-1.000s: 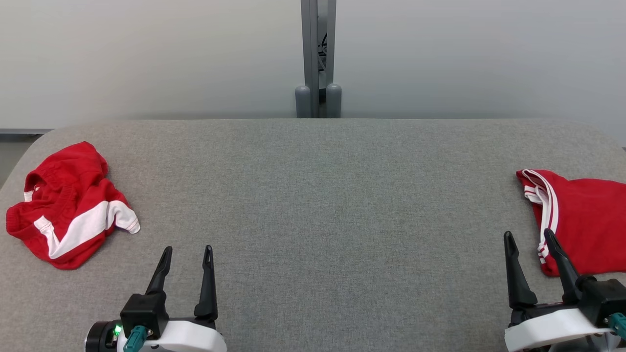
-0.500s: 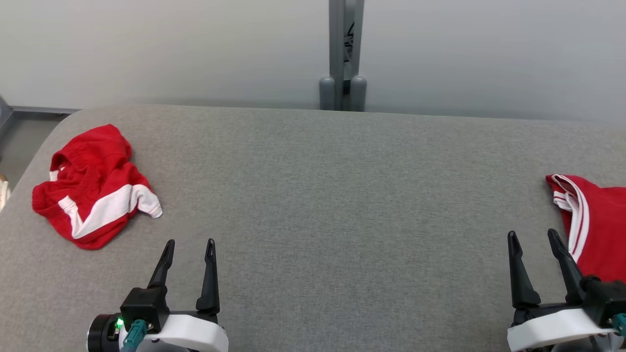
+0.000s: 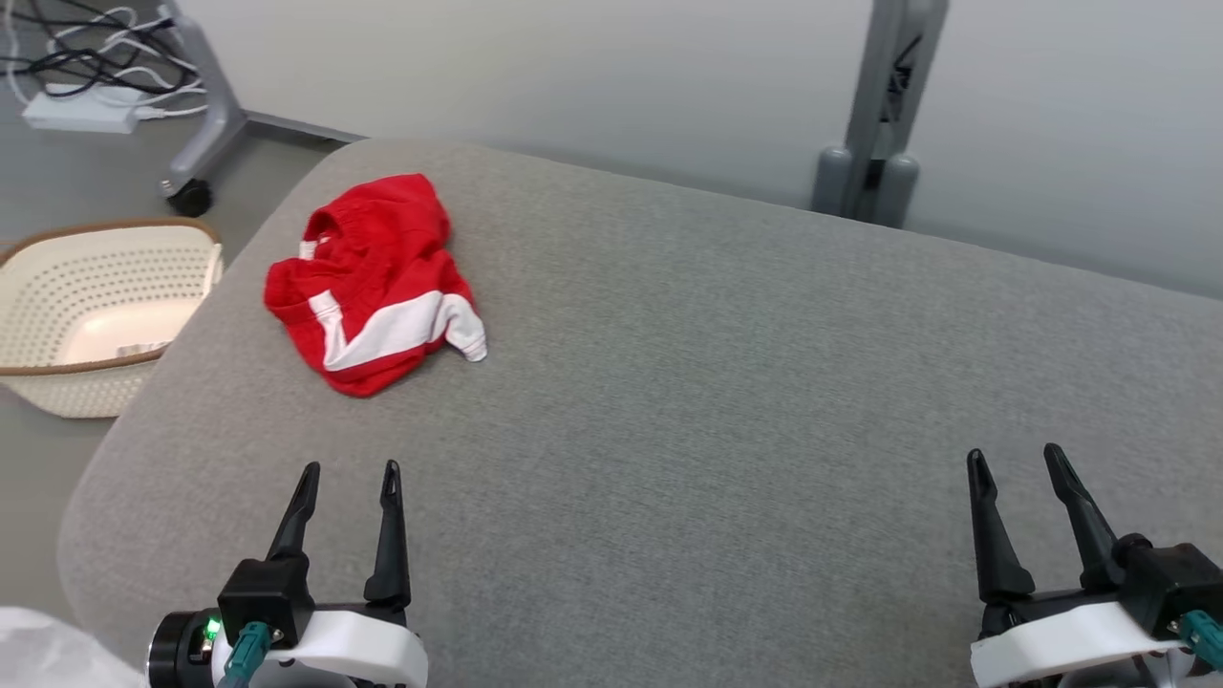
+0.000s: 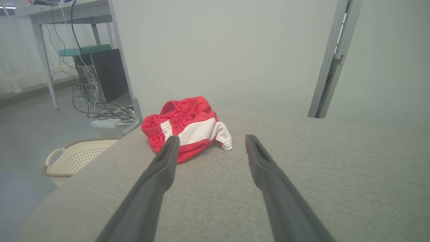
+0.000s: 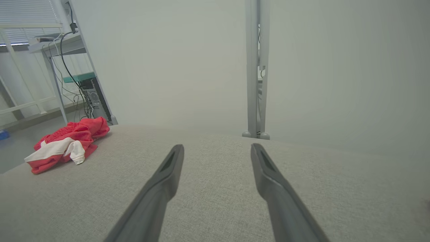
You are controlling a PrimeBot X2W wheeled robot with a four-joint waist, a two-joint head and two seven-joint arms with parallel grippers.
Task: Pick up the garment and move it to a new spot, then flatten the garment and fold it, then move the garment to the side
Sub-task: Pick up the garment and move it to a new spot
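A crumpled red garment [image 3: 377,282] with a white stripe lies near the far left corner of the grey padded table [image 3: 726,401]. From the left wrist it appears just beyond the fingers as the garment [image 4: 186,126]; from the right wrist the garment [image 5: 65,144] lies far off to the left. My left gripper [image 3: 349,470] stands open at the lower left, well short of the garment, with nothing between its fingers. At the lower right my right gripper [image 3: 1016,454] is open and empty over bare table.
A cream perforated basket [image 3: 91,315] stands on the floor left of the table's edge. A wheeled stand leg [image 3: 205,124] and cables with a power strip [image 3: 76,110] lie beyond it. A grey post [image 3: 874,115] rises behind the table.
The camera has swung left: the crumpled garment now sits nearer the middle of the view, the basket has come in, and a second red garment at the right has left it. Both grippers stay open.
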